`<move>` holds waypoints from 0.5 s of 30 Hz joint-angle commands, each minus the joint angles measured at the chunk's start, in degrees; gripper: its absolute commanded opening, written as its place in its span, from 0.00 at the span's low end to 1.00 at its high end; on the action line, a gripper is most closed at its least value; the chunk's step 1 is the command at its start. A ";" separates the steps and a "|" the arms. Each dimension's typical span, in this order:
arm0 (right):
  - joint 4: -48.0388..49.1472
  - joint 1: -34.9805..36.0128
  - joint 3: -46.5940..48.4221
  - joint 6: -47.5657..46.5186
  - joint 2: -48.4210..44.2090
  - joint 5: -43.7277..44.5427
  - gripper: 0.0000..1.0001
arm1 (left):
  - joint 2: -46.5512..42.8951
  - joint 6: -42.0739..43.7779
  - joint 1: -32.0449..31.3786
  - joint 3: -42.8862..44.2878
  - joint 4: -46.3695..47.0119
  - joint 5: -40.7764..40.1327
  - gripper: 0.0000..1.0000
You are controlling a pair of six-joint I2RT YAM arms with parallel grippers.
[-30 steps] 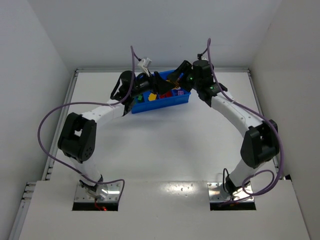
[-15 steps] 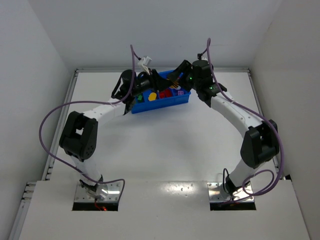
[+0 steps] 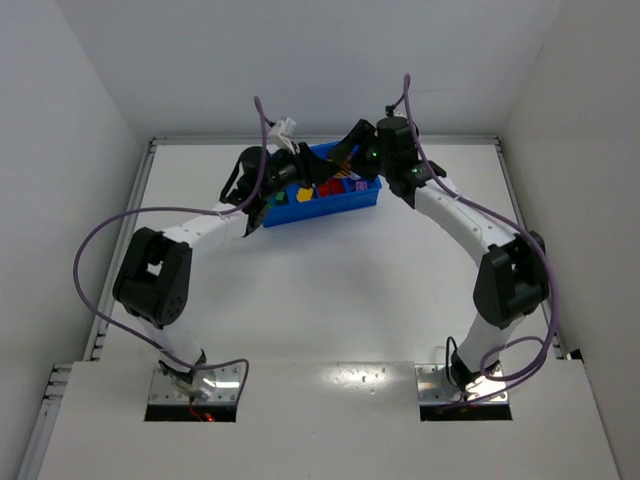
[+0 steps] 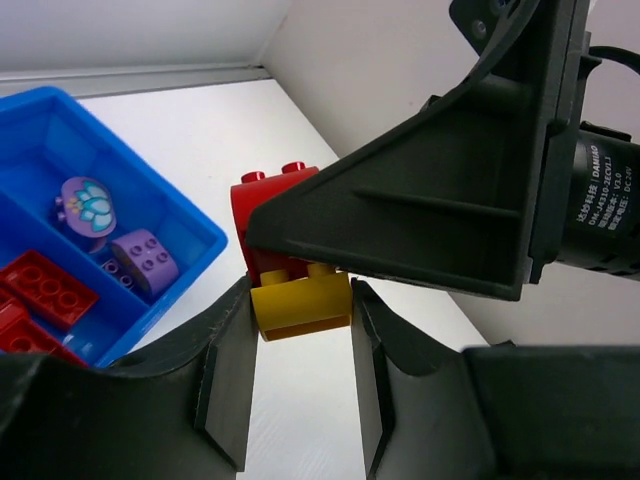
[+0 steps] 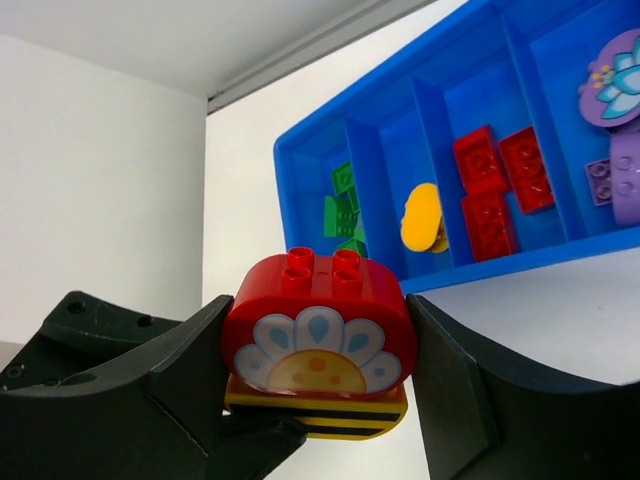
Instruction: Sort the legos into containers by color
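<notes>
1. The right gripper [image 5: 318,352] is clamped on the red brick [image 5: 318,335], a domed piece with a flower print. It has 1 finger against each side.
2. The left gripper [image 4: 300,292] is closed on the yellow brick [image 4: 300,305], and both fingers appear to touch its sides. This brick is stuck to the underside of the red one.
3. The stacked pair is held in the air between the 2 grippers and is not in any compartment.
4. Step in hand, as judged: splitting the 2-brick stack so that each colour can be filed separately.
   - Hold the right gripper steady and draw the left one straight off along the stud direction, with a slight tilt if the joint resists.
   - The yellow brick offers little face to grip, so a slip is the likely fault. Both grips should stay firm until the bricks part.
5. The blue tray [image 5: 500,265] lies ahead of and below the right gripper's fingertips. It sits off to the left of the left gripper's fingers.
6. Its 4 compartments, counted outward from the one nearest the left gripper:
   - purple pieces [image 5: 615,130]: a flower-printed disc and at least 1 brick;
   - 3 red bricks [image 5: 495,185];
   - 1 rounded yellow piece [image 5: 422,218];
   - green bricks [image 5: 342,210], count unclear.
7. No misfiled colour is visible.
</notes>
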 commanded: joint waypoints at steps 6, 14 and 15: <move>7.47 -3.77 7.37 -0.43 2.23 5.35 0.07 | -6.89 2.71 -1.66 -5.06 -3.26 2.33 0.00; 6.77 -6.58 4.58 -6.12 -0.65 5.26 0.07 | -9.18 8.86 0.53 -4.63 -9.04 -1.17 0.00; 6.16 -6.58 3.43 -7.54 -1.80 4.74 0.07 | -9.18 9.74 1.15 -2.53 -10.71 -2.06 0.00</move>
